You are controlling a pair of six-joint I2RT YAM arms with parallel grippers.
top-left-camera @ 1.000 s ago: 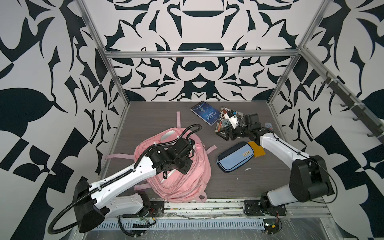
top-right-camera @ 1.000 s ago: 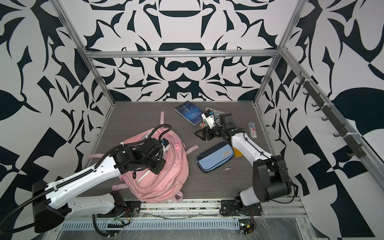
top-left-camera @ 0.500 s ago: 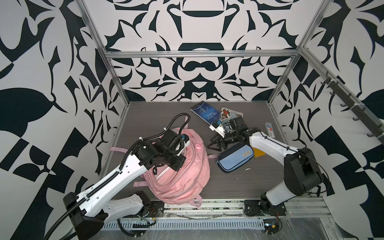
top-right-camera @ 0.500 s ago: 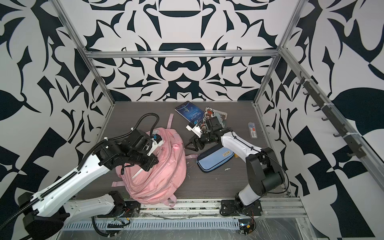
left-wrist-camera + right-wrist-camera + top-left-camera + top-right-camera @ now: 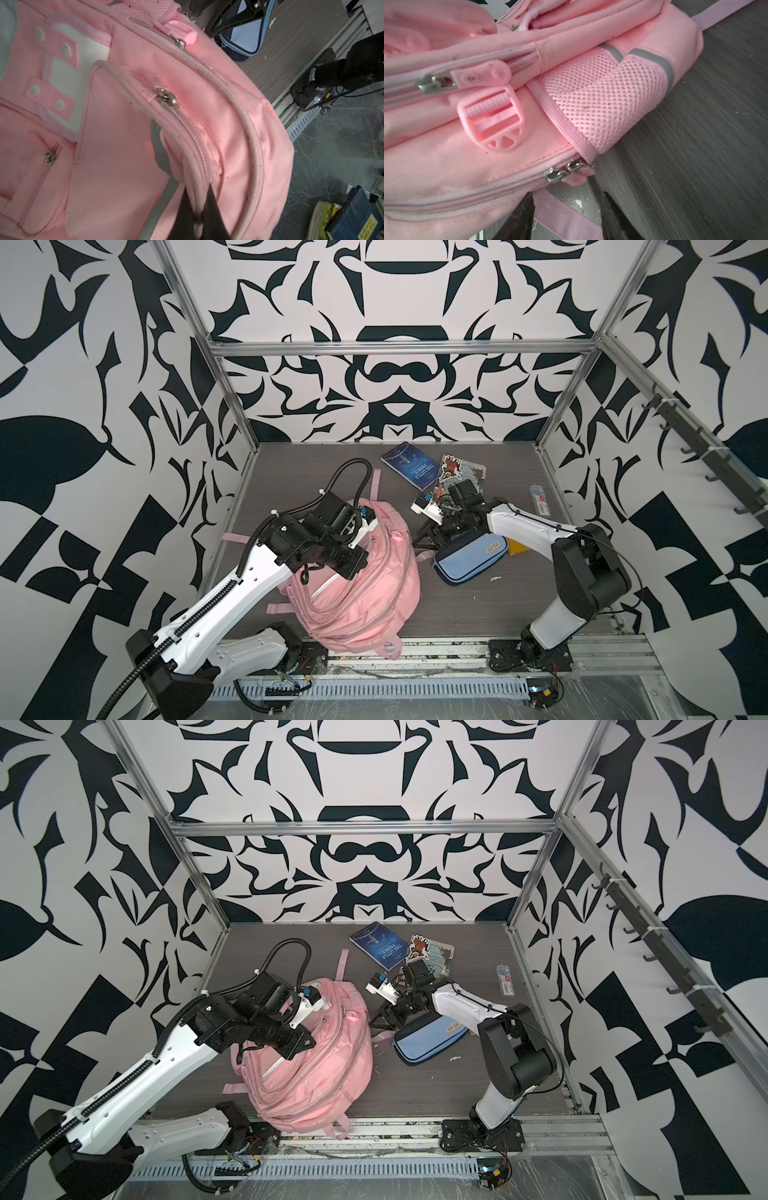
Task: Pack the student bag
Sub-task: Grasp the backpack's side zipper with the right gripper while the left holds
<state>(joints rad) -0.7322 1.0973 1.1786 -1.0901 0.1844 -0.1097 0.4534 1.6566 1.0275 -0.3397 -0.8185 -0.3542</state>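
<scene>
The student bag (image 5: 365, 593) (image 5: 320, 1077), pink with zip pockets, stands bunched at the front left of the table. My left gripper (image 5: 351, 568) (image 5: 296, 1048) is shut on the piped edge of the bag's front pocket (image 5: 187, 158); in the left wrist view the pink piping runs down between the two black fingers of my left gripper (image 5: 198, 199). My right gripper (image 5: 424, 537) (image 5: 380, 1021) is low at the bag's right side. Its jaws stand apart over a pink strap (image 5: 560, 214) lying on the table, just short of a zip pull (image 5: 577, 176). My right gripper (image 5: 568, 195) holds nothing.
A light-blue and navy pencil case (image 5: 469, 560) (image 5: 428, 1042) lies right beside my right gripper. A dark blue book (image 5: 409, 466) and a picture booklet (image 5: 459, 472) lie at the back. A small clear box (image 5: 539, 499) sits by the right wall, a yellow item (image 5: 517, 549) behind the pencil case.
My left gripper has pulled the bag's front up a little. My right gripper has come forward from the book to the bag's side, its jaws narrowing.
</scene>
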